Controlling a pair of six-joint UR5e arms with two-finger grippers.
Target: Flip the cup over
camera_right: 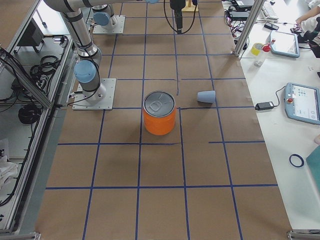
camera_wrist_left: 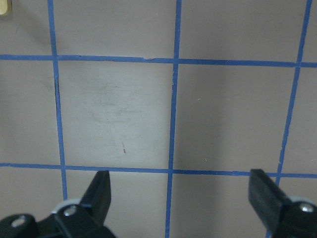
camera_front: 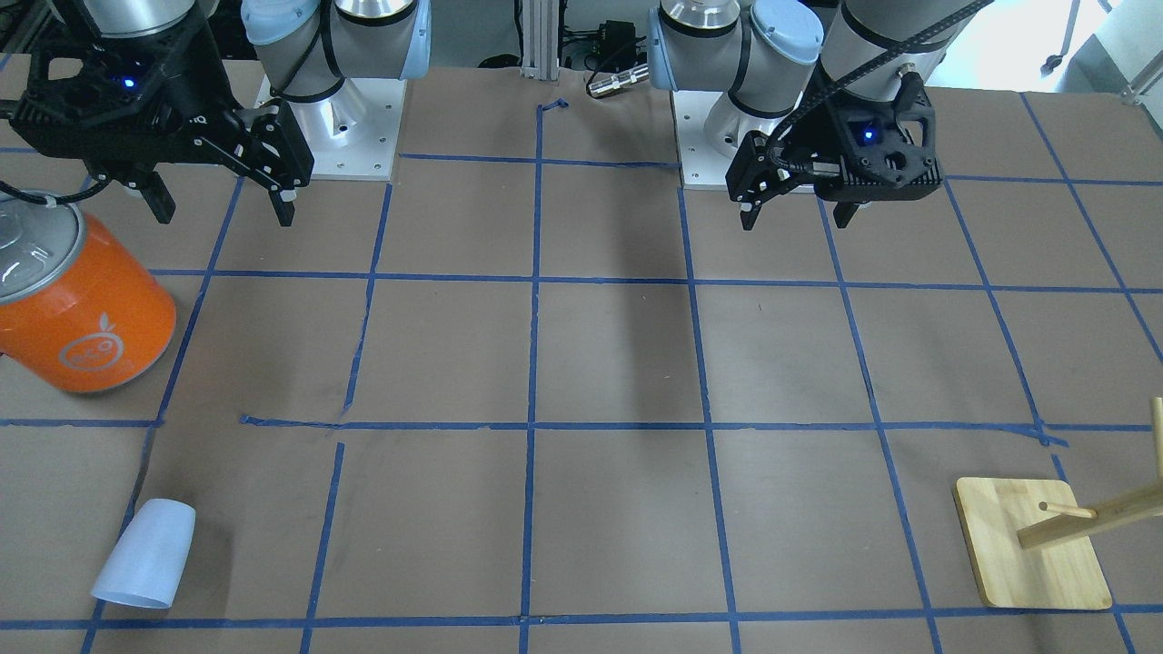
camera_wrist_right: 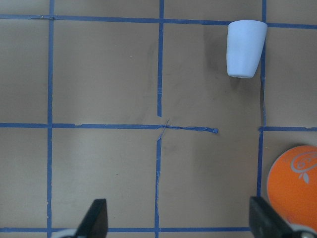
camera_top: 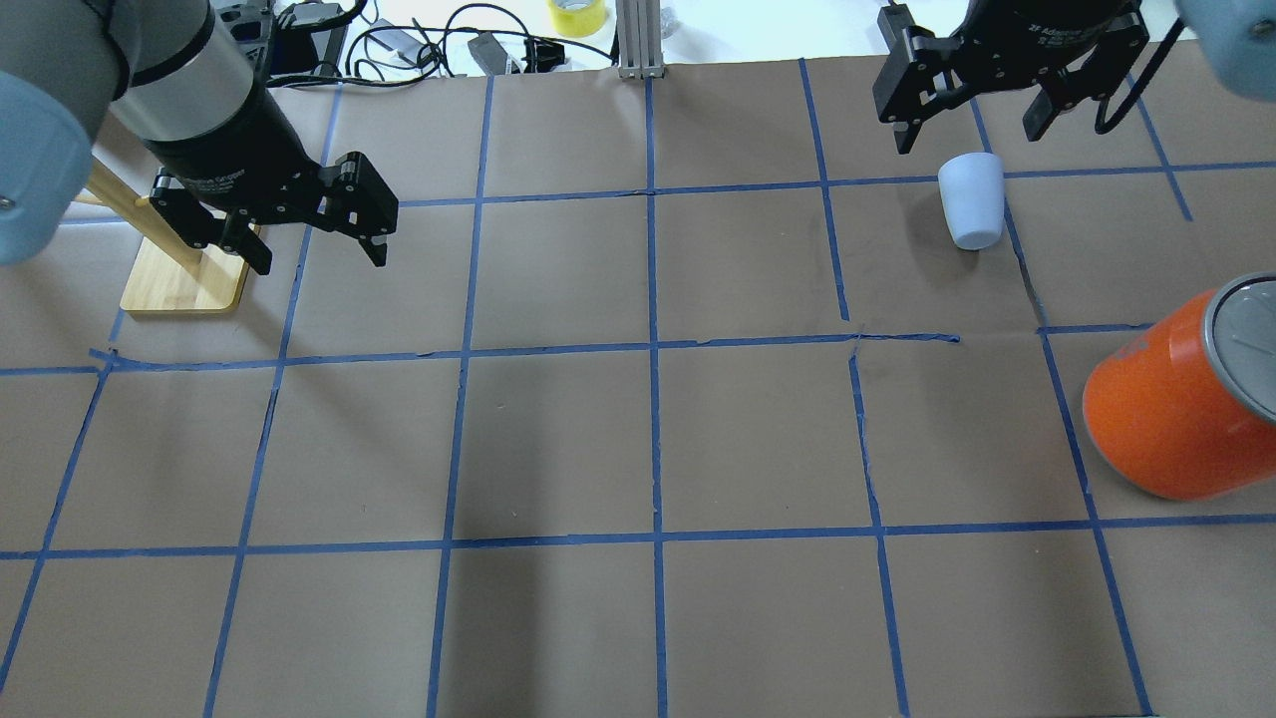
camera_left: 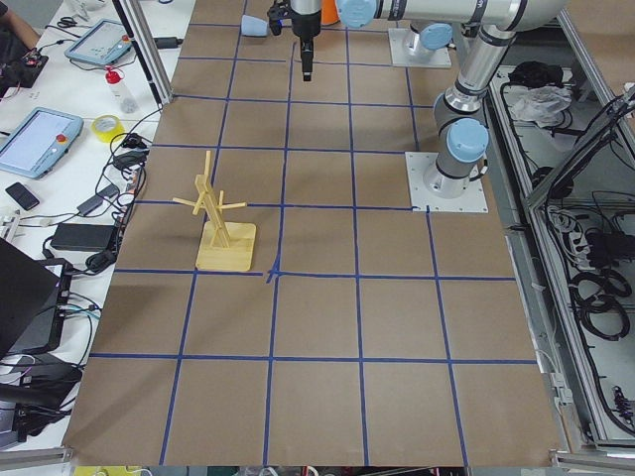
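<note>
- Cup [camera_front: 145,554]: on its side near the table's [camera_front: 618,363] operator-side edge, not far from the orange can [camera_front: 86,309].
- Right gripper [camera_front: 224,211] and left gripper [camera_front: 793,222]: both spread wide, holding nothing.

Down on worktop [camera_top: 558,449] from behind and from opposite; lengthwise from both ends; close at wrists, right one catching cup [camera_wrist_right: 246,48]

An orange can [camera_front: 77,304] with a silver lid [camera_top: 1246,339] stands upright on the robot's right side of the surface [camera_top: 558,439], which is brown paper gridded with blue tape [camera_top: 653,349]. A wooden peg rack [camera_left: 220,223] stands on its square base at the left side. A yellow tape roll [camera_left: 106,126] and a tablet [camera_left: 38,144] lie on the side bench.
</note>
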